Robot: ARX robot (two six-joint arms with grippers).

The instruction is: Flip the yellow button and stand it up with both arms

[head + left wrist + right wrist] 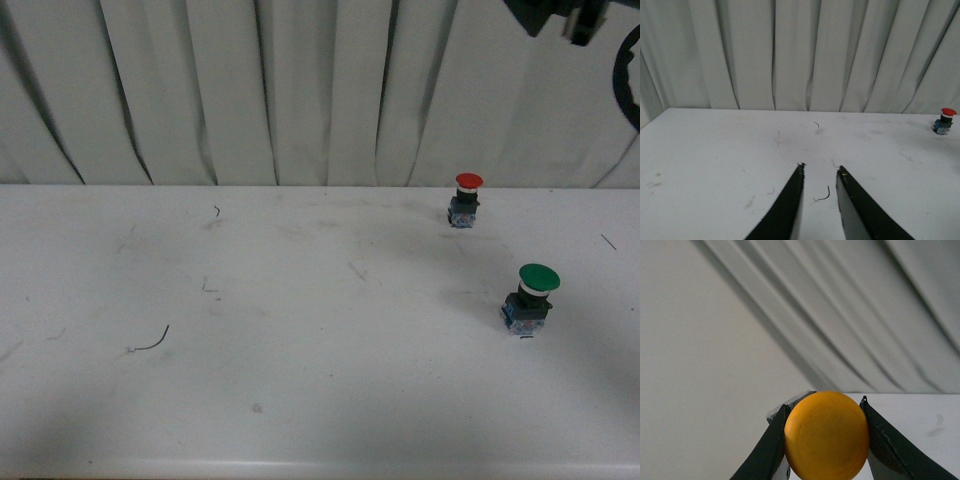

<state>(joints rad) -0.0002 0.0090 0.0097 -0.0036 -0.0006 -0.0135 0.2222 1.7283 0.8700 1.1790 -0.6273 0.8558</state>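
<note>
The yellow button [827, 436] fills the space between the two black jaws of my right gripper [825, 412], which is shut on it; its round orange-yellow cap faces the wrist camera, and its base is hidden behind the cap. The button is lifted, with curtain behind it. In the front view only a dark piece of the right arm [560, 18] shows at the top right, and the button is out of view there. My left gripper [821, 170] is nearly shut and empty, well above the white table [715, 150], with a small black wire scrap [826, 195] on it seen between its jaws.
A red-capped button [466, 198] stands at the back right of the table and also shows in the left wrist view [944, 120]. A larger green-capped button [530, 296] stands nearer on the right. A wire scrap [152, 342] lies at the left. Grey curtains [300, 90] hang behind.
</note>
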